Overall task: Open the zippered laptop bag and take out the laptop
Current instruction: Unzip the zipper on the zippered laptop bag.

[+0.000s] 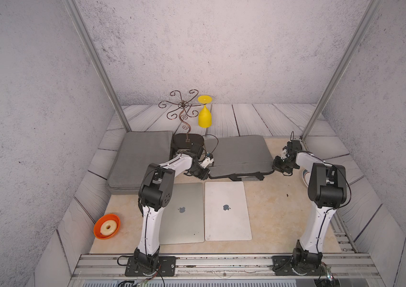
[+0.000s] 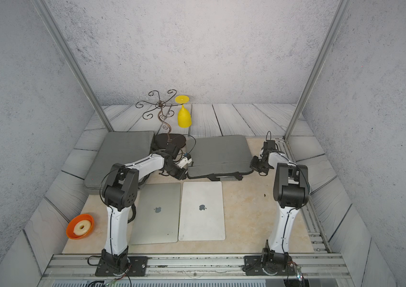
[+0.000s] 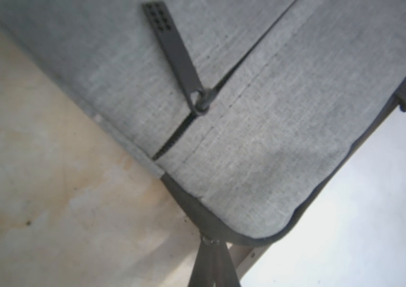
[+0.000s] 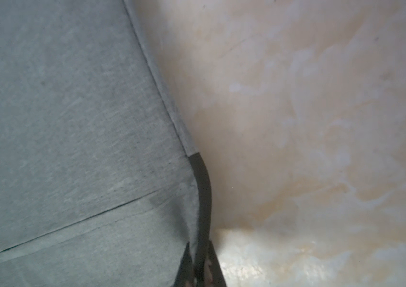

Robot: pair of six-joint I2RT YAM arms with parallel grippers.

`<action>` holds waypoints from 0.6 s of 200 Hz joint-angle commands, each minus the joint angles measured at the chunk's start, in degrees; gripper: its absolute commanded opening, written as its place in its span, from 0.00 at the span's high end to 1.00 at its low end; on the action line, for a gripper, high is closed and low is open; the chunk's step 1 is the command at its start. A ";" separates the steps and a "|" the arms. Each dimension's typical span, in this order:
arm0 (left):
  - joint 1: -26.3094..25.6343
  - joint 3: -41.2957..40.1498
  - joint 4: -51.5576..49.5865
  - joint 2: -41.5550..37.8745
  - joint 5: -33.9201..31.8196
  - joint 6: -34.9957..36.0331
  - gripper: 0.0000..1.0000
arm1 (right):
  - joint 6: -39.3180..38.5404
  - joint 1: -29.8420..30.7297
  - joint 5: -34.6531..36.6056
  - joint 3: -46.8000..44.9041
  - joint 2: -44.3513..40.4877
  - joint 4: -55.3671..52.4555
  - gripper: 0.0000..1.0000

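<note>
Left wrist view: the left gripper (image 3: 209,246) is pinched narrow on the black edge band (image 3: 183,202) at one corner of the grey laptop bag (image 3: 259,149). A pocket zipper's dotted pull strap (image 3: 174,49) bears no legible writing. Right wrist view: the right gripper (image 4: 198,248) is clamped on that band at the opposite corner. In both top views the bag lies flat between the grippers, just behind a closed silver laptop (image 1: 187,223) and a closed white laptop (image 1: 227,223), each bearing an Apple logo (image 1: 181,210).
</note>
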 commanded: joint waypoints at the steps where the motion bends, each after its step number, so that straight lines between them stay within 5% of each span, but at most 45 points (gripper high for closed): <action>1: -1.11 -1.99 -4.28 -2.03 2.75 -1.86 1.00 | 2.97 0.60 2.07 -2.44 -3.36 -0.06 0.99; 47: -1.37 -3.93 -2.99 -2.95 4.03 -3.37 1.00 | 3.33 1.30 4.10 -4.81 -5.74 1.07 0.91; 78: -0.63 -3.13 -1.59 -2.37 6.37 -5.23 1.00 | -0.14 1.69 5.06 -5.62 -10.21 -0.25 0.54; 120: 0.25 0.60 -3.11 -0.13 6.29 -4.41 1.00 | -15.46 5.29 2.46 -9.53 -17.73 2.48 0.41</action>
